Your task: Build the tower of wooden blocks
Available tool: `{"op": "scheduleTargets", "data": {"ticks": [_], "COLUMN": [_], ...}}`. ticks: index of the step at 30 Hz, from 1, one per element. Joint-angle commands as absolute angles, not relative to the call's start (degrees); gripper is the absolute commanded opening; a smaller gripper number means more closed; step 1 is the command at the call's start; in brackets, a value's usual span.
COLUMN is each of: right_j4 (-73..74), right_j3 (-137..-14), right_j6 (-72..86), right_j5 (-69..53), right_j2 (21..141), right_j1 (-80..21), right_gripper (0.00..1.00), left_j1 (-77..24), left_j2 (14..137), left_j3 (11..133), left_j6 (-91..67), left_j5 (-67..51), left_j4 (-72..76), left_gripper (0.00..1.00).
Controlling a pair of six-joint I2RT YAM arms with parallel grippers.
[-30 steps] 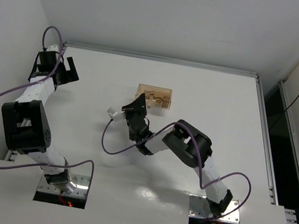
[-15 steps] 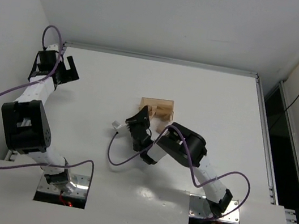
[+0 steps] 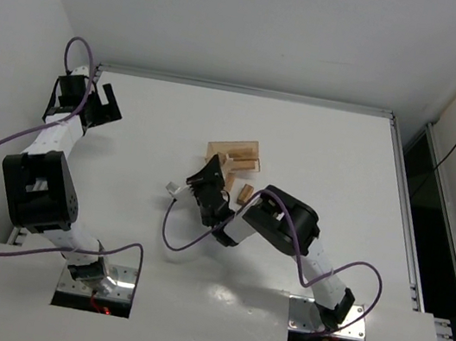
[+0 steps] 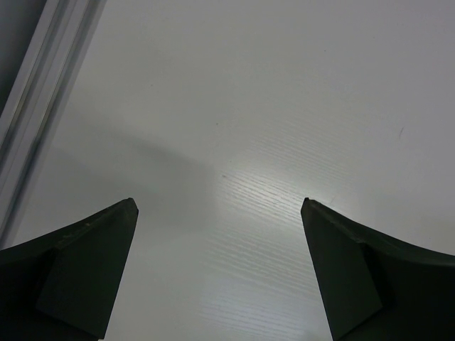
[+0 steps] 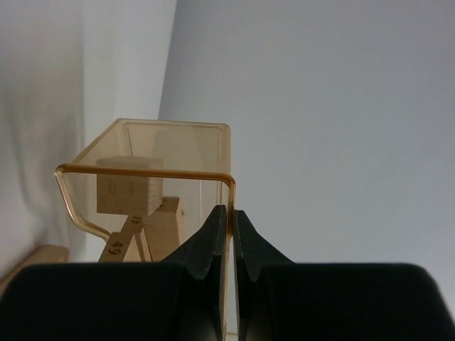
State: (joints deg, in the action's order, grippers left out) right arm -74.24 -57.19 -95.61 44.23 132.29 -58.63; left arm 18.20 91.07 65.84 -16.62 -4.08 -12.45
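My right gripper [image 3: 213, 171] is shut on the wall of a translucent amber tray [image 3: 233, 153], pinching its edge and holding it tipped up; the wrist view shows the pinch [image 5: 229, 213] on the tray [image 5: 178, 153]. Light-tan wood blocks [image 3: 236, 164] slide out of the tray's mouth, and one short block [image 3: 244, 193] lies loose on the table just in front. In the right wrist view a cube [image 5: 129, 185] and numbered bars [image 5: 162, 227] show through the tray wall. No tower stands anywhere in view. My left gripper [image 3: 109, 105] is open and empty at the far left, over bare table [image 4: 220, 206].
The white table [image 3: 327, 152] has a metal rim along its back and sides. White walls stand close behind and to the left. Purple cables loop beside both arms. The left wrist view shows the table's rim [image 4: 43, 106].
My right gripper has tipped and turned the amber tray it holds. Wood blocks have begun to spill out, and one now lies on the table. The left arm has not moved.
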Motion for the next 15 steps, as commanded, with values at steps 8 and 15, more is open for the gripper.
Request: {"op": "scheduleTargets", "data": {"ticks": [8,15], "right_j4": [-103.8,-103.8], "right_j3": [-47.0,-54.7], "right_j6": [-97.4,-101.3], "right_j5": [39.2,38.7], "right_j2": [132.4,129.0], "right_j1": [-59.2,-57.6], "right_gripper": [0.00,0.00], "left_j1": [19.0,19.0], "left_j2": [91.7,92.2], "left_j3": [67.9,67.9], "left_j6": [-17.5,-18.6], "left_j5": [-6.3,-7.6], "left_j4": [-10.9,-10.9], "left_gripper": [1.00,1.00]}}
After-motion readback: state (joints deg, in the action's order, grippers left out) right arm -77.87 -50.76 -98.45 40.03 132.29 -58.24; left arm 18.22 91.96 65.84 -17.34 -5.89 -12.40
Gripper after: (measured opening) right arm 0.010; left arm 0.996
